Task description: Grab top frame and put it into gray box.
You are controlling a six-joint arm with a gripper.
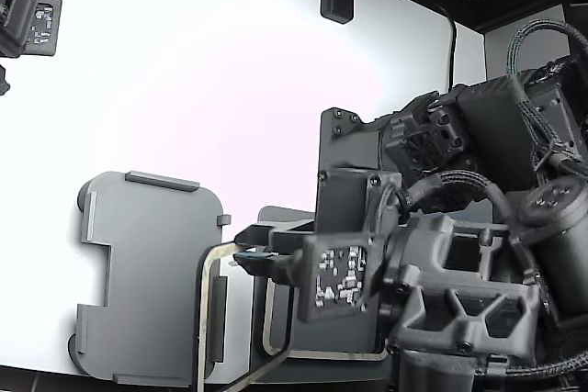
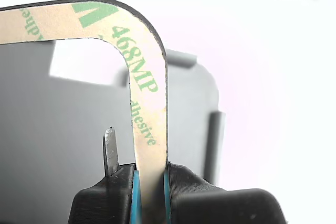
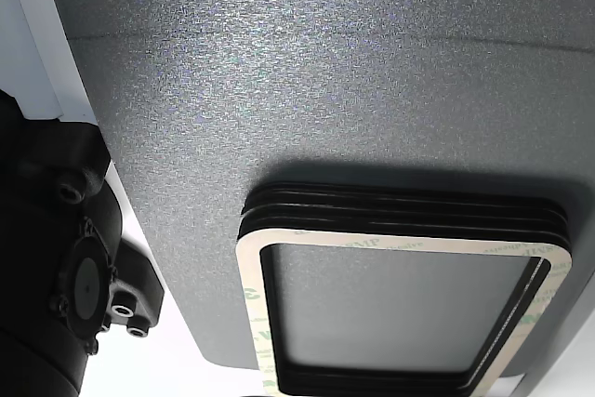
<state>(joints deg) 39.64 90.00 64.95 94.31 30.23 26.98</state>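
The top frame point(image 2: 149, 85), a cream ring with green "468MP" print, hangs clamped by one side in my gripper point(image 2: 150, 182), which is shut on it. In the exterior view the frame point(image 1: 201, 319) is tilted almost edge-on, held by the gripper point(image 1: 241, 257) above the right edge of the gray box point(image 1: 147, 263). Seen from the wrist, the gray box point(image 2: 58, 129) lies behind and below the ring. The box's floor shows nothing in it.
A stack of identical frames point(image 3: 249, 304) with black edges rests on a darker gray mat point(image 3: 325, 90); in the exterior view the stack point(image 1: 322, 354) lies partly under my arm. A second black arm part point(image 3: 65, 267) stands beside the mat.
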